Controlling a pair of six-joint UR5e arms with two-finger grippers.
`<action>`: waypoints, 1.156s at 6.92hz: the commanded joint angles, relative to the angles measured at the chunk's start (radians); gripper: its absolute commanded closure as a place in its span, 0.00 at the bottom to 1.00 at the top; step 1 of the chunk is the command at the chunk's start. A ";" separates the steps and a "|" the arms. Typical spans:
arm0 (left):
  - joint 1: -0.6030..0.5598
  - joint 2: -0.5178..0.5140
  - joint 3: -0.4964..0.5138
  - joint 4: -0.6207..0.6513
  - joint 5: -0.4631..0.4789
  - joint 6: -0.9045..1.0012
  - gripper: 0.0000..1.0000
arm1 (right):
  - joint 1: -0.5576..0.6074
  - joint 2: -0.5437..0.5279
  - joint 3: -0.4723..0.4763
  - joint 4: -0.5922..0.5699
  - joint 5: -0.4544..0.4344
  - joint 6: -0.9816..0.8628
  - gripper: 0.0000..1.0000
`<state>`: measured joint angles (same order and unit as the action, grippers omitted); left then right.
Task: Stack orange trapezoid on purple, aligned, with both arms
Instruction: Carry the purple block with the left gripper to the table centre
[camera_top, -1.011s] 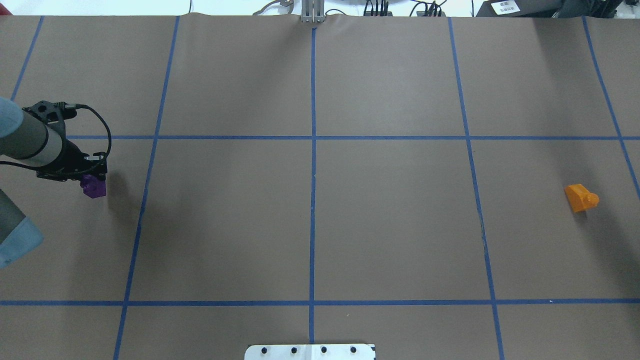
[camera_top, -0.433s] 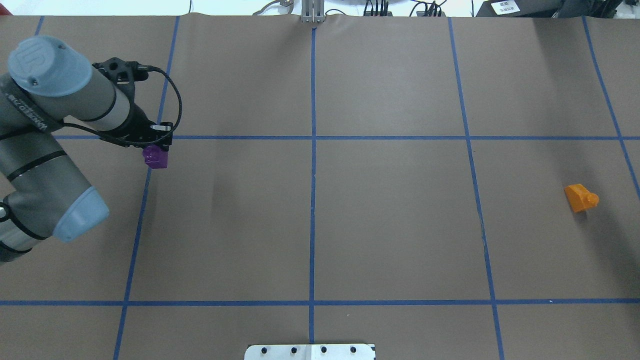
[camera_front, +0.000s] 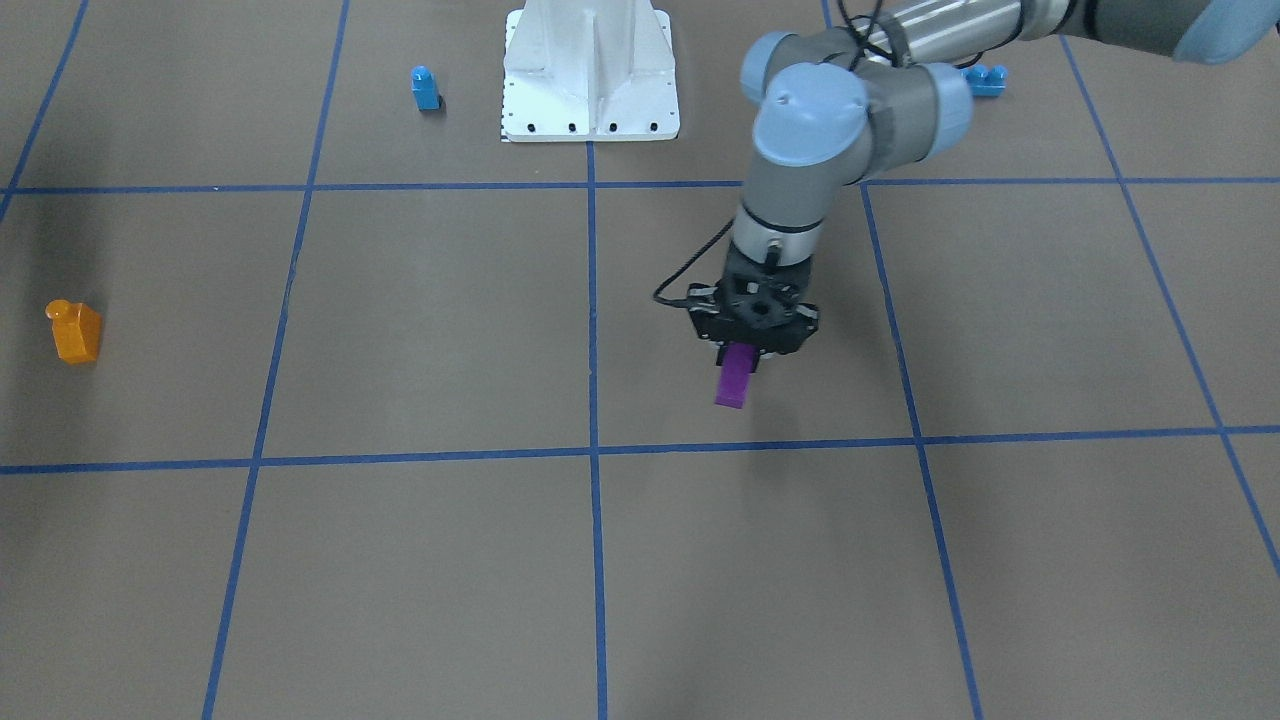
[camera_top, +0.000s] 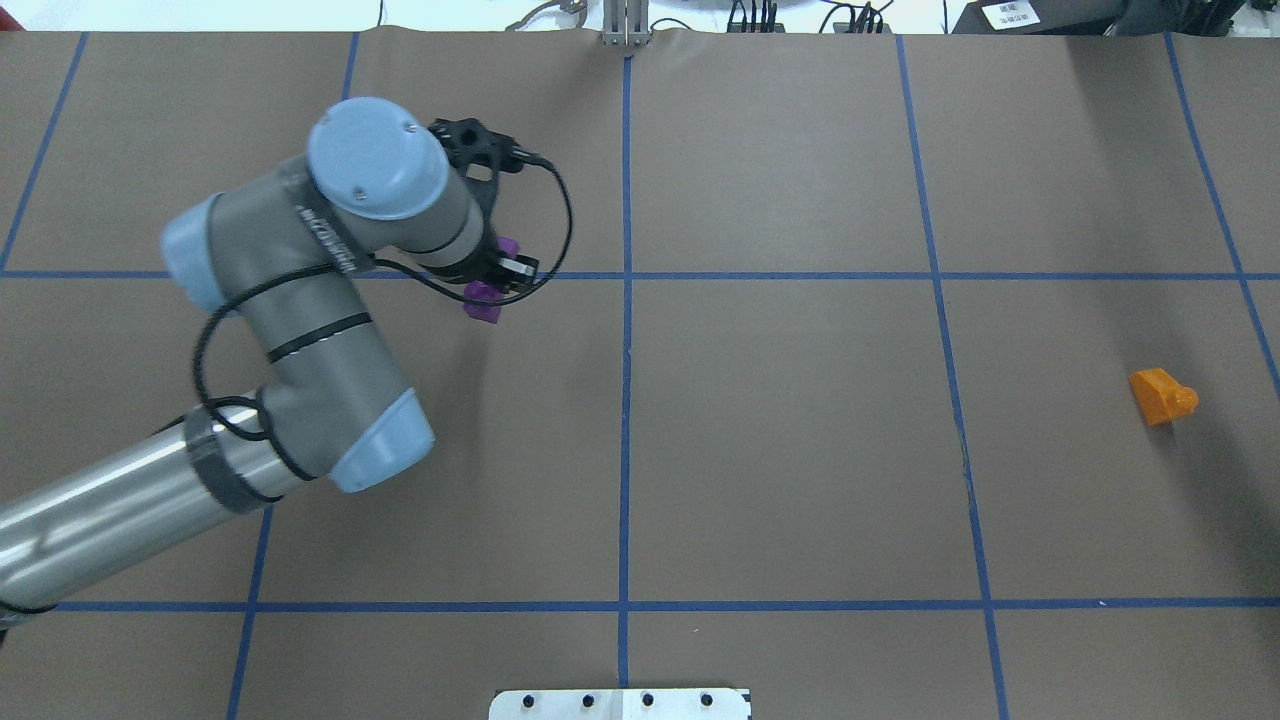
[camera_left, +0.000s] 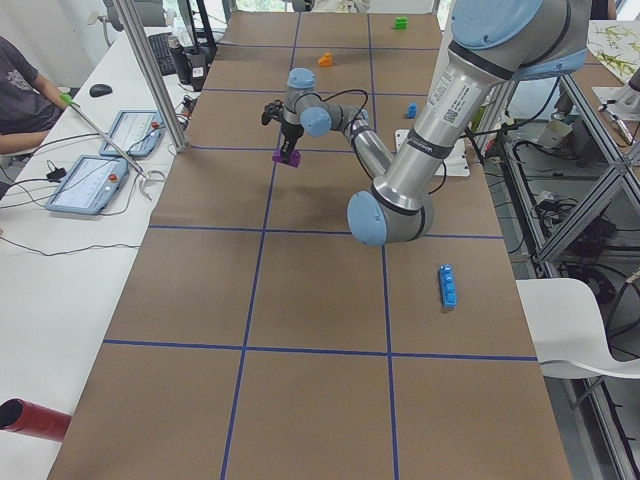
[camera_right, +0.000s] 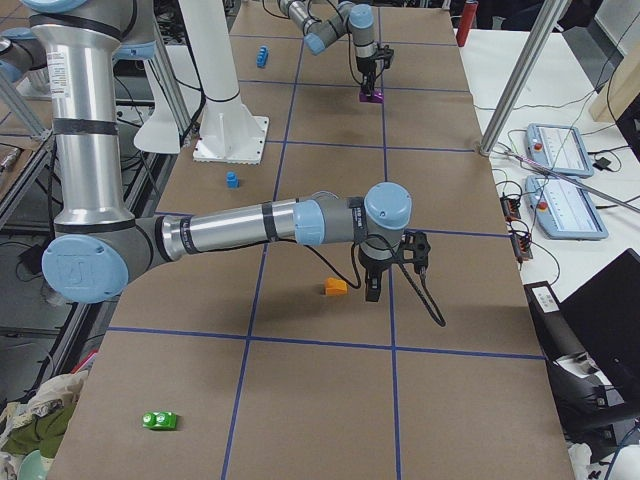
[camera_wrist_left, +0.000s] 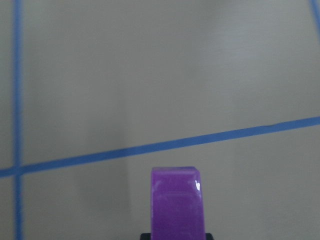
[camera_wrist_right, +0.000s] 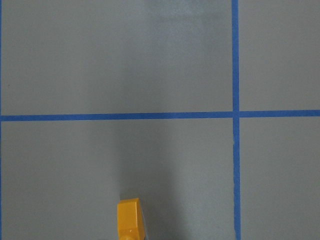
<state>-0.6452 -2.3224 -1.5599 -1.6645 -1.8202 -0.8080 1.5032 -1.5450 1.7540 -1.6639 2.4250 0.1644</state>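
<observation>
L claw (camera_front: 743, 354) grips glossy purple plastic wedge (camera_front: 733, 380) aloft mid-frame, base-to-be | R claw (camera_right: 374, 292) unclear (side view) nr orange plastic trapezoid (camera_right: 336, 287)

Orange trapezoid (camera_wrist_right: 129, 219), stud beyond lower edge
</observation>
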 joint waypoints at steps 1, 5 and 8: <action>0.029 -0.199 0.217 -0.001 0.016 0.174 1.00 | 0.002 -0.001 -0.002 0.000 0.000 0.001 0.00; 0.074 -0.282 0.377 -0.014 0.012 0.316 1.00 | 0.002 -0.001 -0.005 0.000 0.008 0.003 0.00; 0.116 -0.284 0.383 -0.014 0.012 0.316 1.00 | 0.002 0.000 -0.005 0.000 0.009 0.003 0.00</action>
<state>-0.5473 -2.6063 -1.1818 -1.6781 -1.8096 -0.4926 1.5048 -1.5450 1.7488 -1.6644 2.4332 0.1672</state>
